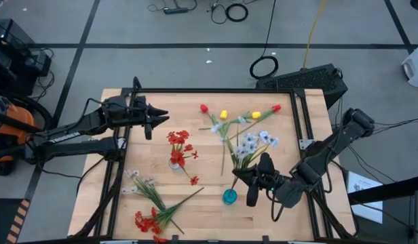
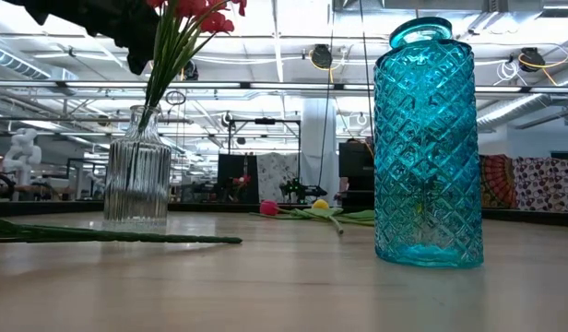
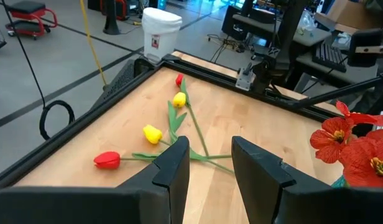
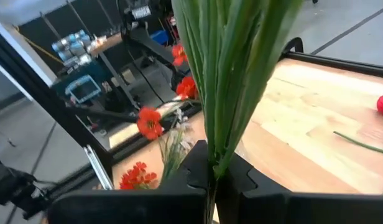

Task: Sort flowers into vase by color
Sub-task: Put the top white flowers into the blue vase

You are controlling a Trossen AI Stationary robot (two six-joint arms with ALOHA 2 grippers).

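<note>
My right gripper [image 1: 244,176] hovers beside the blue glass vase [image 1: 229,196] and is shut on a spray of white blossoms [image 1: 253,143]. The blue vase [image 2: 427,148] stands upright near the table's near edge. A clear ribbed vase [image 2: 136,175] holds red blossoms [image 1: 178,139]. Red and yellow tulips [image 1: 239,115] lie flat near the far edge. A white spray [image 1: 140,179] and a red spray [image 1: 148,220] lie flat at the near left. My left gripper [image 3: 207,165] is open above the table's far left, facing the tulips [image 3: 152,133]. My right gripper pinches the white spray's bundled green stalks [image 4: 211,155] between its two fingers [image 4: 194,163], low on the stalks. The stalks [image 1: 239,163] run out from the fingers toward the far edge, blossoms at the far end. The low view shows none of the spray at table height.
A single red blossom [image 1: 194,179] leans out from the clear vase. A long green stalk [image 2: 109,237] lies flat on the near left. A black frame rail [image 1: 216,91] rims the table. Bare wood [image 1: 290,217] shows at the near right.
</note>
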